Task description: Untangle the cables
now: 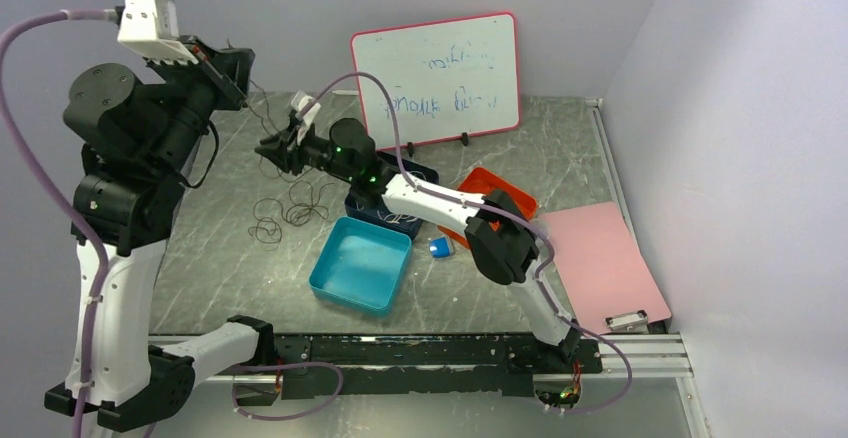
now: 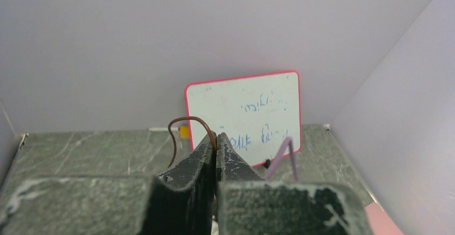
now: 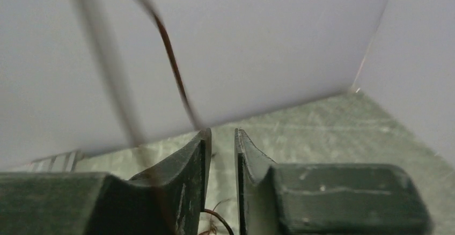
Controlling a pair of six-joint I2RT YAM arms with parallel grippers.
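The cables (image 1: 288, 210) are thin dark strands in small loops on the grey table, left of centre. My left gripper (image 1: 240, 93) is raised high at the back left, shut on a brown cable (image 2: 185, 120) that arcs out of its tips (image 2: 216, 138) and hangs down toward the pile. My right gripper (image 1: 264, 146) reaches left above the pile, close to the hanging strand. In the right wrist view its jaws (image 3: 222, 138) stand a narrow gap apart. A brown strand (image 3: 171, 58) crosses in front, and a curl of wire (image 3: 219, 217) shows low in the gap.
A whiteboard (image 1: 437, 78) leans on the back wall. A teal tray (image 1: 362, 264), a dark blue tray (image 1: 412, 173), a red tray (image 1: 497, 186) and a small blue item (image 1: 440, 247) lie under the right arm. A pink sheet (image 1: 600, 258) lies at the right.
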